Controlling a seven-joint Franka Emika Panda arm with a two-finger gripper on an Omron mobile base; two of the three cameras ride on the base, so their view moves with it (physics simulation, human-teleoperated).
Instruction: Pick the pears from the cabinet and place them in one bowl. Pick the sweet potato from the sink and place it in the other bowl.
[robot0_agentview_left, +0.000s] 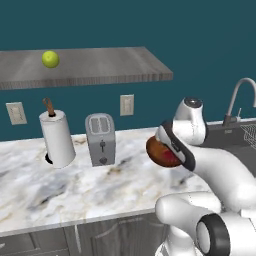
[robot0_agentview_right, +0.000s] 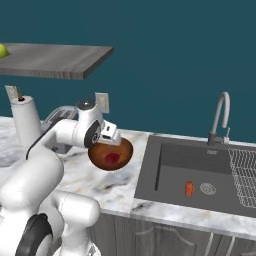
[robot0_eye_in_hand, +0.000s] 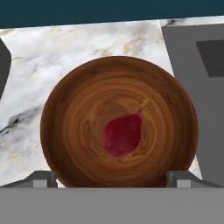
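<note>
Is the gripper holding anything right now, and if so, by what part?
Nothing is held. The gripper is open above the dark wooden bowl, and the red pear lies loose in the bowl's bottom.

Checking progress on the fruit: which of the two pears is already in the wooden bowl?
The dark red pear lies in the dark wooden bowl. The yellow-green pear is on the cabinet.

The tabletop (robot0_agentview_left: 60, 190) is white marble with dark streaks. On it stand a paper towel roll (robot0_agentview_left: 57, 139) at the far left, a grey toaster (robot0_agentview_left: 100, 139) just right of it, and a dark wooden bowl (robot0_eye_in_hand: 119, 122) near the sink (robot0_agentview_right: 200, 175). Up high, the cabinet (robot0_agentview_left: 100, 67) carries a yellow-green pear (robot0_agentview_left: 50, 59).
</note>
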